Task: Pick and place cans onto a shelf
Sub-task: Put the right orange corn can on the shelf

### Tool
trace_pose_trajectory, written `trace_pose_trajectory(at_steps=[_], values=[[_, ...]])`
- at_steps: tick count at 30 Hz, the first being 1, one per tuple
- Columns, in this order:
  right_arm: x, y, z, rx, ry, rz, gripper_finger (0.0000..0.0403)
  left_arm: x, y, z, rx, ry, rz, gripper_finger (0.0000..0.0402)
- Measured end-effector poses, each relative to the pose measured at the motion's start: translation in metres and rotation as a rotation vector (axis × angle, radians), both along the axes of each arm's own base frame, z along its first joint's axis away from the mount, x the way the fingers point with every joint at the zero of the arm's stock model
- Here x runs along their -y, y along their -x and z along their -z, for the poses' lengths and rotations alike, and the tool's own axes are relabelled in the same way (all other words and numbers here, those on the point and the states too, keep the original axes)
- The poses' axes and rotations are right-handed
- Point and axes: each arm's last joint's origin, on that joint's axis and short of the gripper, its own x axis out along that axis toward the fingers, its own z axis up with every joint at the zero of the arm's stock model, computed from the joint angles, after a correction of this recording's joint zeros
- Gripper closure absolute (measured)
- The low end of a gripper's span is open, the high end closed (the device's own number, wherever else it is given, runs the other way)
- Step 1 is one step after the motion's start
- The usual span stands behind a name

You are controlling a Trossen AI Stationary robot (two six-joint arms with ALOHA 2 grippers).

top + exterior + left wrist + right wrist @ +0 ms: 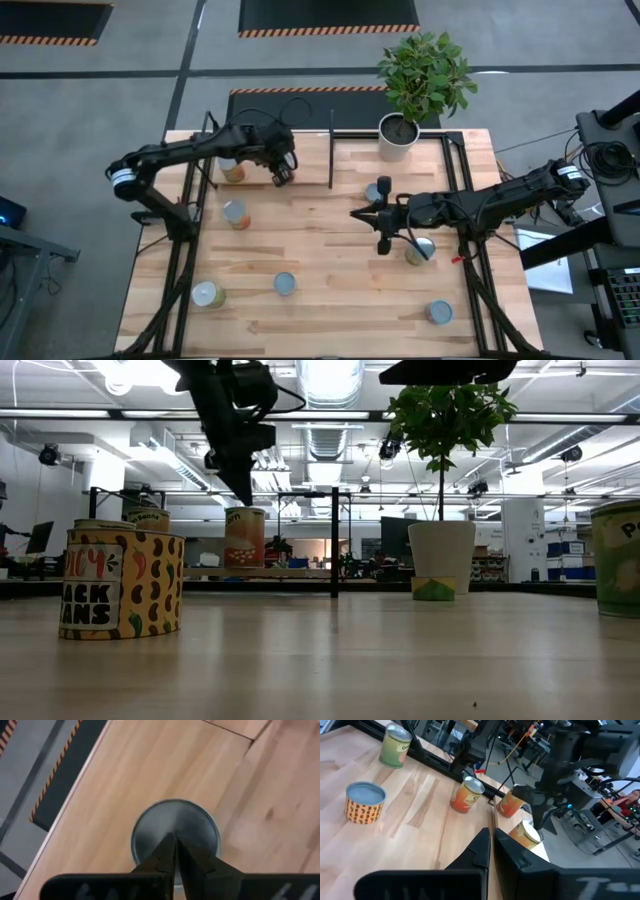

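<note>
My left gripper [283, 174] is shut and points steeply down over the shelf [306, 158] at the table's far left. It is close above a silver-topped can [175, 832], which stands on the shelf beside another can [233, 171]. My right gripper [356, 213] is shut and nearly level above the table's middle, with nothing in it. Loose cans stand upright on the table: one [236, 213] at the left, two [207, 294] [285, 284] near the front, and others [378, 190] [420, 250] [438, 312] on the right. My left gripper's shut fingertips [175, 845] stand over the middle of the can's round top [150, 827], slanting down from above. I cannot tell whether they touch it. The can [245, 537] stands upright on the shelf.
A plant in a white pot [398, 136] stands at the far edge, right of the shelf's black divider bar [331, 150]. Black frame rails [185, 250] [478, 270] run along both table sides. Bare wood lies between the loose cans at mid-table.
</note>
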Motion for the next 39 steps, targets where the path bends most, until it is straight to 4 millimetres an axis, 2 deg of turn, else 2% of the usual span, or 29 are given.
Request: trace_pose_trajectory(at_steps=[12,19,27,39], values=[[0.0,0.0,0.0,-0.001,-0.034,0.013,0.0394,-0.005,-0.011,0.014,-0.007,0.004,-0.02,0.0401],[0.0,0.0,0.001,-0.002,-0.044,0.016,0.0394,-0.012,-0.014,0.022,-0.086,-0.107,-0.097,0.0402],[0.0,0.0,0.001,-0.008,-0.054,0.02,0.0394,-0.019,-0.005,0.024,-0.179,-0.196,-0.174,0.0401],[0.0,0.0,0.002,-0.016,-0.063,0.025,0.0394,-0.043,0.018,0.025,-0.281,-0.232,-0.312,0.0401]])
